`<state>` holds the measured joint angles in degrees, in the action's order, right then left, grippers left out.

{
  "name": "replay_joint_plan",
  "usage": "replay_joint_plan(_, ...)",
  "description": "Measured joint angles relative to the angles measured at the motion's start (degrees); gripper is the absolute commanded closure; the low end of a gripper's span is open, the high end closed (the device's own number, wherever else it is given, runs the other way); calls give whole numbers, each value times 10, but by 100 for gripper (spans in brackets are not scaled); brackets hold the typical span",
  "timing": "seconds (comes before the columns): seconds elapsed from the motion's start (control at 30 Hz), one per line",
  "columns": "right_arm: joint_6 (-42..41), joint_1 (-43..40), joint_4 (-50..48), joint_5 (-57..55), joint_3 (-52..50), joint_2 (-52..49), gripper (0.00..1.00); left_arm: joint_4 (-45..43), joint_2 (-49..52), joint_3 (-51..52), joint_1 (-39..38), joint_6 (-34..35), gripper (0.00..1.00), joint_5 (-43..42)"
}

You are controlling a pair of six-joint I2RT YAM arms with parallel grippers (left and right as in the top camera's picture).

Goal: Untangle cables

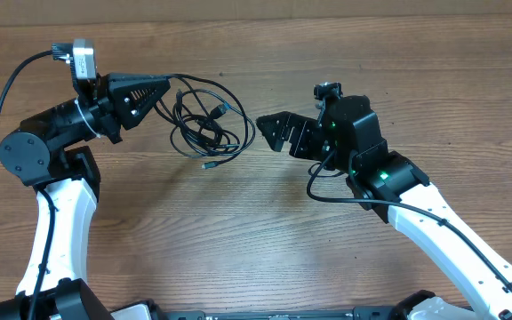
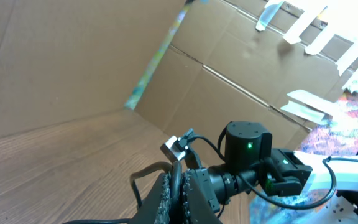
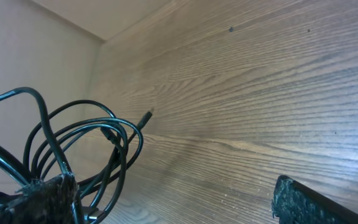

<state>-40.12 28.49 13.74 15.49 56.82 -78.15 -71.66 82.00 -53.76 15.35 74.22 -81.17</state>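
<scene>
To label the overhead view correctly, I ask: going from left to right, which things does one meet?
left wrist camera → left gripper → cables → right gripper

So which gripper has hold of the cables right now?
The left gripper, jaws shut on a strand of the cables; the right gripper stands open beside them.

I've got the wood-grain table [image 1: 238,253] at six o'clock overhead. On my left wrist feed, a cardboard wall [image 2: 55,56] fills ten o'clock, with white tape strips [image 2: 270,15] at one o'clock (several, slanted).
</scene>
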Motion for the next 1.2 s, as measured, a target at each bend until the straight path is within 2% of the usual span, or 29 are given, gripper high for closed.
replay_joint_plan(0.3, -19, 0, -17, -1, 0, 0, 0, 0, 0, 0, -23, 9, 96, 9)
replay_joint_plan(0.7, -23, 23, -141, 146, 0, 0, 0, 3, 0, 0, -71, 6, 96, 25)
replay_joint_plan(0.93, -61, 28, -236, 252, 0, 1, 0, 64, 0, 0, -75, -13, 96, 26)
replay_joint_plan(1.2, -79, 28, -252, 302, 0, 1, 0, 121, 0, 0, -75, -39, 96, 30)
